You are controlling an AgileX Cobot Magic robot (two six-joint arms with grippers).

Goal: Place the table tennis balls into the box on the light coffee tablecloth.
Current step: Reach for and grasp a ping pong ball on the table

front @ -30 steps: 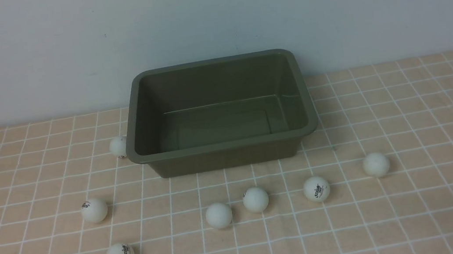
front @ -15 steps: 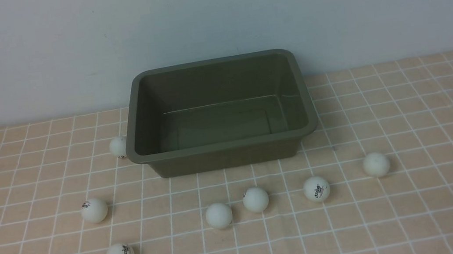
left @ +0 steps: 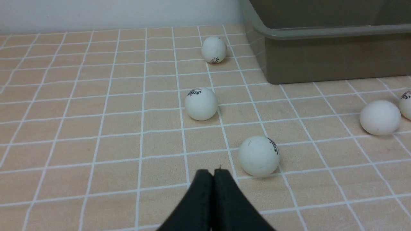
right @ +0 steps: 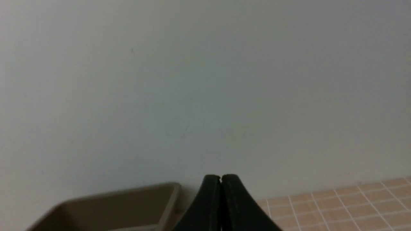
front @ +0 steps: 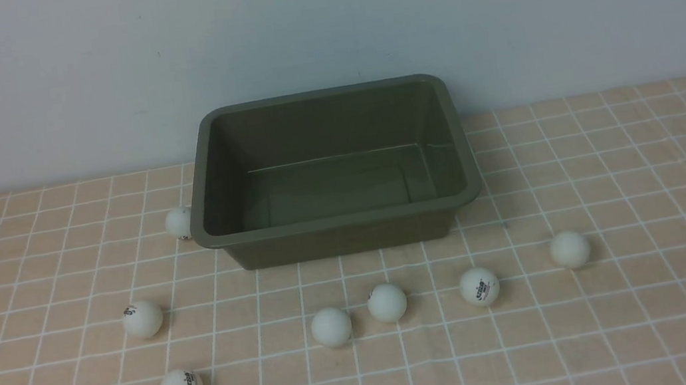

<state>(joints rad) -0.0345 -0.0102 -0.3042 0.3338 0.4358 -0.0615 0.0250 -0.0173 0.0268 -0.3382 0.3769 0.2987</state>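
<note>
We see small dark printed logos, some with a touch of red, on several of the table tennis balls [front: 479,286], among them the nearest ball [left: 258,156] in the left wrist view. We cannot read any of them: the lettering is too small and blurred.

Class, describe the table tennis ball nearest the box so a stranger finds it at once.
Find the olive-green box on the checked tablecloth. At its left side, near the front corner, one white ball sits close beside it, partly hidden by the rim. The other six balls lie in the open, nearer the robot; only this one is alongside the box.
</note>
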